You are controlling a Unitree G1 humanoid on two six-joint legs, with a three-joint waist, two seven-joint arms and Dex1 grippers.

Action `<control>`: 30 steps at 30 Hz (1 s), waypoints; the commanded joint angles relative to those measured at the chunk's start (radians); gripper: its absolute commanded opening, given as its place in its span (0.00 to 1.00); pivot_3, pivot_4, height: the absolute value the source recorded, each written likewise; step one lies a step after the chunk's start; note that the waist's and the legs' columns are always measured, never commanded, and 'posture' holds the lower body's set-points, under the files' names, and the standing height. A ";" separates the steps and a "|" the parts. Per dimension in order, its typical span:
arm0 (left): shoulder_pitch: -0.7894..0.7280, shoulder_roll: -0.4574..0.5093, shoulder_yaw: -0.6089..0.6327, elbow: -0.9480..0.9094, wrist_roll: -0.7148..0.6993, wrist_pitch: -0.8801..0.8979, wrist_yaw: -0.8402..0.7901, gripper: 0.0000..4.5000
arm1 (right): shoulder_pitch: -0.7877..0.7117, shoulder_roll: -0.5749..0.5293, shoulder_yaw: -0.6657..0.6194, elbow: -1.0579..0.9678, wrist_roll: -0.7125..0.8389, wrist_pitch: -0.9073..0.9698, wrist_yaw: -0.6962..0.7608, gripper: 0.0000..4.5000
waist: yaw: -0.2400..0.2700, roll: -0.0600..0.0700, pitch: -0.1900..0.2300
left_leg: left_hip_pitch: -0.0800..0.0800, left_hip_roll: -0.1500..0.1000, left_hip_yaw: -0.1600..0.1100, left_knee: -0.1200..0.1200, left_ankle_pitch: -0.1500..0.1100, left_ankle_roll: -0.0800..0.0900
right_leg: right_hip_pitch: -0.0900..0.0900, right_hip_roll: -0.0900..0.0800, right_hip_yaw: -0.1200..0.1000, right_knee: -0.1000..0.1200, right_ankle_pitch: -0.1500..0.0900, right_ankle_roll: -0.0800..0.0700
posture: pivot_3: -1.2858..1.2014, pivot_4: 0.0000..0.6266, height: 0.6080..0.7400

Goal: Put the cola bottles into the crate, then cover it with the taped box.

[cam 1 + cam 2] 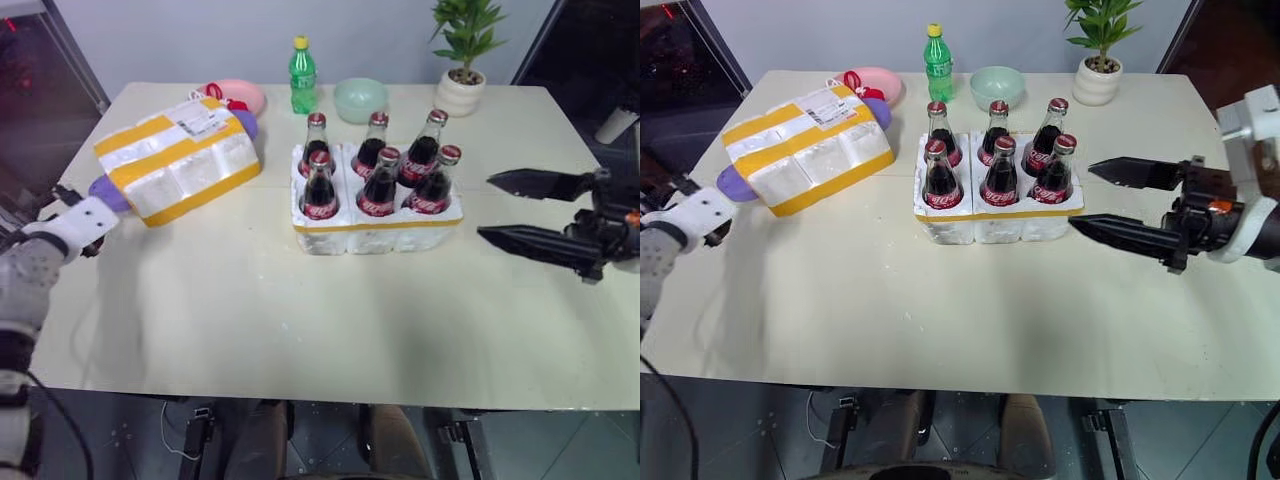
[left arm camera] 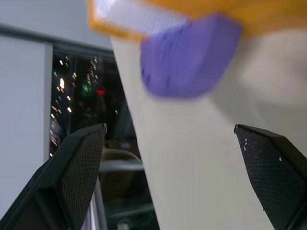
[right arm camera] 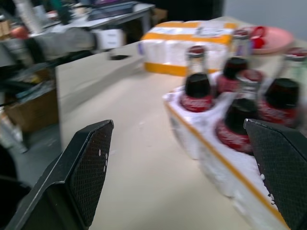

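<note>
Item, near right: your right gripper (image 1: pixel 1092 201), fingers spread wide and holding nothing, hangs just right of the crate (image 1: pixel 378 234).

Item, near left: your left gripper (image 2: pixel 180 158), equally wide and empty, sits at the table's (image 1: pixel 300 330) left edge, facing the taped box (image 1: pixel 178 158), likely to grasp it.

Item, centre: all six cola bottles (image 1: pixel 379 183) stand in the crate's wells, so only the covering remains.

Item, far left: the taped box rests tilted on purple objects (image 2: pixel 189 55).

Six cola bottles (image 1: pixel 378 190) stand in the crate (image 1: pixel 375 236) mid-worktop (image 1: pixel 300 320), the taped box (image 1: pixel 178 158) to its left, apart.
</note>
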 commanded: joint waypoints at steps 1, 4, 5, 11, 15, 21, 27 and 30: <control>-0.099 -0.011 -0.056 0.176 0.069 -0.092 0.056 1.00 | -0.007 -0.011 -0.055 -0.031 0.070 0.000 -0.053 0.99 | -0.006 -0.001 0.000 | 0.000 0.000 0.000 0.000 0.000 0.000 | 0.000 0.000 0.000 0.000 0.000 0.000 | 0.52 0.24 0.99; -0.180 -0.032 -0.112 0.301 0.118 -0.146 0.097 1.00 | 0.014 -0.016 -0.090 -0.040 0.109 0.008 -0.086 0.99 | -0.011 -0.001 0.000 | 0.000 0.000 0.000 0.000 0.000 0.000 | 0.000 0.000 0.000 0.000 0.000 0.000 | 0.52 0.24 0.99; -0.209 -0.041 -0.125 0.341 0.128 -0.155 0.107 1.00 | 0.025 -0.016 -0.102 -0.044 0.119 0.010 -0.100 0.99 | -0.012 -0.002 -0.001 | 0.000 0.000 0.000 0.000 0.000 0.000 | 0.000 0.000 0.000 0.000 0.000 0.000 | 0.52 0.24 0.99; -0.318 -0.076 -0.181 0.482 0.178 -0.174 0.147 1.00 | 0.077 -0.009 -0.139 -0.061 0.145 -0.002 -0.153 0.99 | -0.019 -0.004 -0.002 | 0.000 0.000 0.000 0.001 0.000 0.000 | 0.001 0.000 0.000 0.000 0.000 0.001 | 0.52 0.24 0.99; -0.364 -0.097 -0.212 0.534 0.203 -0.163 0.150 1.00 | 0.100 0.005 -0.158 -0.067 0.165 -0.014 -0.201 0.99 | -0.019 -0.004 -0.002 | 0.000 0.000 0.000 0.001 0.000 0.000 | 0.001 0.000 0.000 0.000 0.000 0.001 | 0.52 0.24 0.99; -0.374 -0.099 -0.214 0.560 0.202 -0.153 0.141 0.60 | 0.146 0.004 -0.205 -0.070 0.187 -0.018 -0.246 1.00 | -0.019 -0.004 -0.002 | 0.000 0.000 0.000 0.001 0.000 0.000 | 0.000 0.000 0.000 0.001 0.000 0.001 | 0.52 0.24 0.99; -0.394 -0.095 -0.216 0.557 0.205 -0.152 0.162 0.05 | 0.195 -0.003 -0.251 -0.085 0.205 -0.019 -0.258 1.00 | -0.019 -0.004 -0.002 | 0.001 0.000 0.000 0.001 0.000 0.000 | 0.001 0.000 0.000 0.001 0.000 0.001 | 0.52 0.24 0.99; -0.419 -0.090 -0.198 0.543 0.186 -0.168 0.162 0.05 | 0.222 -0.008 -0.262 -0.087 0.196 -0.021 -0.249 1.00 | -0.018 -0.004 -0.002 | 0.001 0.000 0.000 0.001 0.000 0.000 | 0.001 0.000 0.000 0.001 0.000 0.001 | 0.52 0.24 0.99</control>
